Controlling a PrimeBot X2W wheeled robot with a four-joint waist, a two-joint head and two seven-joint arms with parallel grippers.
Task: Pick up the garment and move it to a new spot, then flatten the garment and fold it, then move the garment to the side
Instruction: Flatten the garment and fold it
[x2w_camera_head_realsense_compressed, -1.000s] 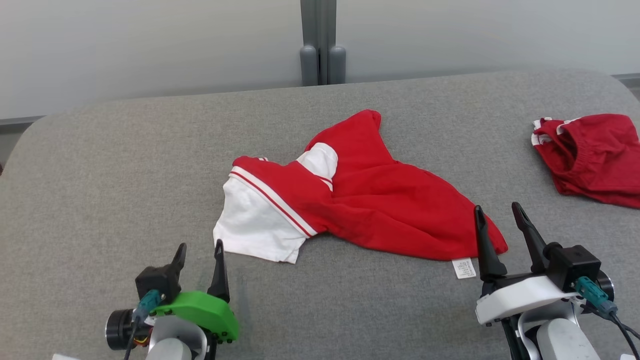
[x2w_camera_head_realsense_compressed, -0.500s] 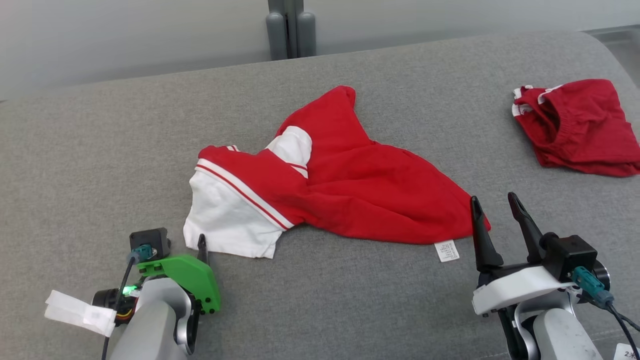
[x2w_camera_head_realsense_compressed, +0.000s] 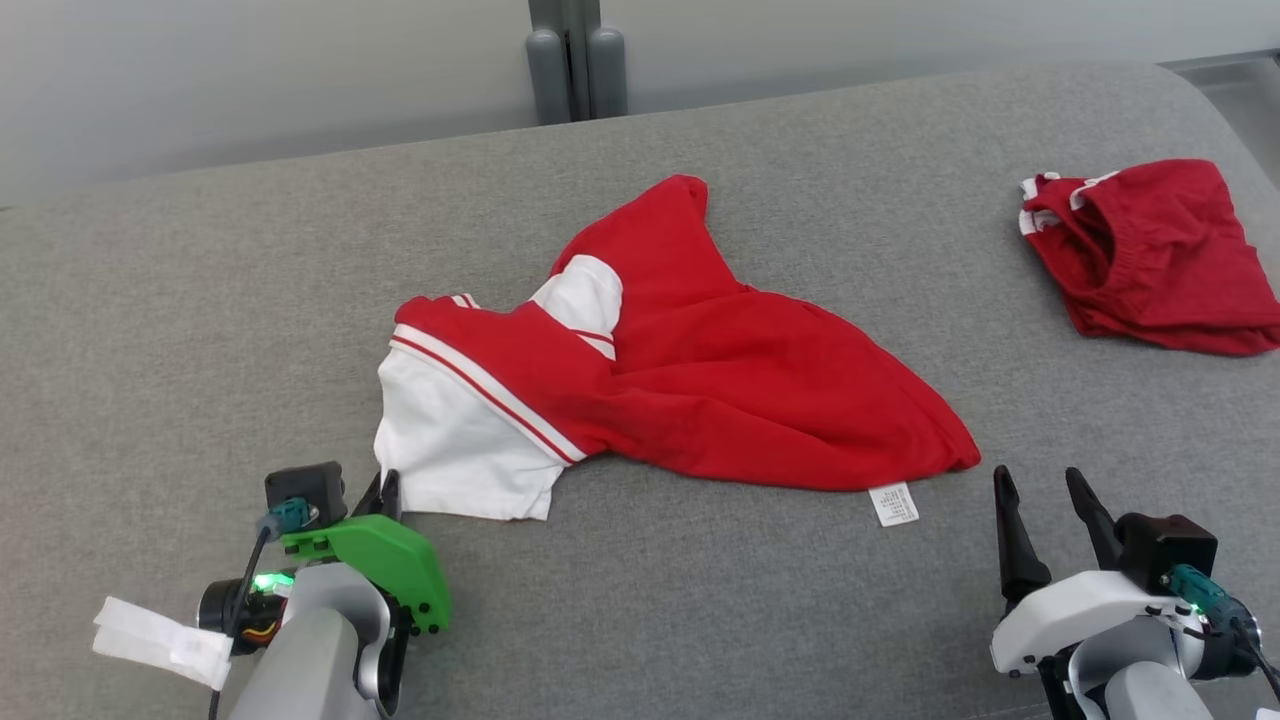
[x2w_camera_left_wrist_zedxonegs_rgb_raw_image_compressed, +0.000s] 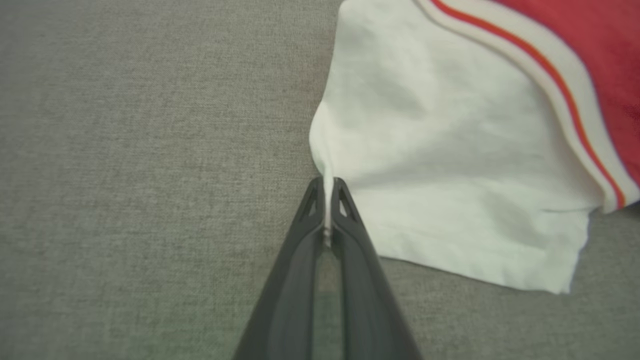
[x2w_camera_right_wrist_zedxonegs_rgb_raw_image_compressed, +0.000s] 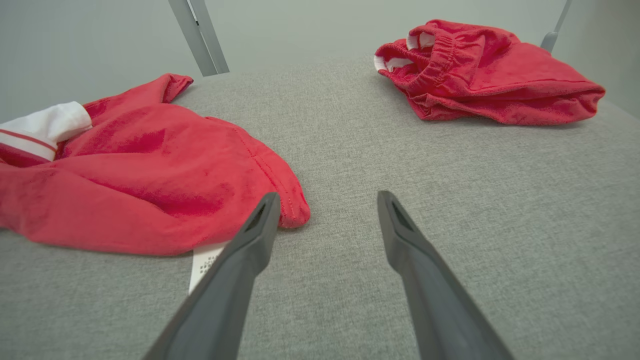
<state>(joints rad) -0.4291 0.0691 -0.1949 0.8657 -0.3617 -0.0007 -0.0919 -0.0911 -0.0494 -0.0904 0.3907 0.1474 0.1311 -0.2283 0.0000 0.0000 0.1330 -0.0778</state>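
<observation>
**Colleague:** What does the head camera give you?

**Operator:** I see a grey padded surface (x2w_camera_head_realsense_compressed: 200, 330). The garment (x2w_camera_head_realsense_compressed: 720, 400), a red top with white sleeves, lies crumpled at its middle. My left gripper (x2w_camera_head_realsense_compressed: 385, 488) sits at the lower left, its tips at the near corner of the white sleeve (x2w_camera_head_realsense_compressed: 450, 450). My right gripper (x2w_camera_head_realsense_compressed: 1037, 480) is at the lower right, fingers apart, just beside the garment's red hem corner. A white label (x2w_camera_head_realsense_compressed: 893, 503) sticks out from under that hem. A second red piece, the shorts (x2w_camera_head_realsense_compressed: 1150, 260), lies well apart at the far right.

**Colleague:** And the left wrist camera?

**Operator:** My two dark fingers (x2w_camera_left_wrist_zedxonegs_rgb_raw_image_compressed: 295, 280) are pressed together on a thin fold of the sleeve's edge, and the white cloth runs up between the tips. The rest of the sleeve lies spread to the right, with a red-and-white striped band (x2w_camera_left_wrist_zedxonegs_rgb_raw_image_compressed: 565, 90) beyond it.

**Colleague:** The right wrist camera?

**Operator:** The fingers are spread wide with nothing between them. The left one crosses the label in this view, and I cannot tell whether it touches it. The shorts lie heaped at the top right.
</observation>
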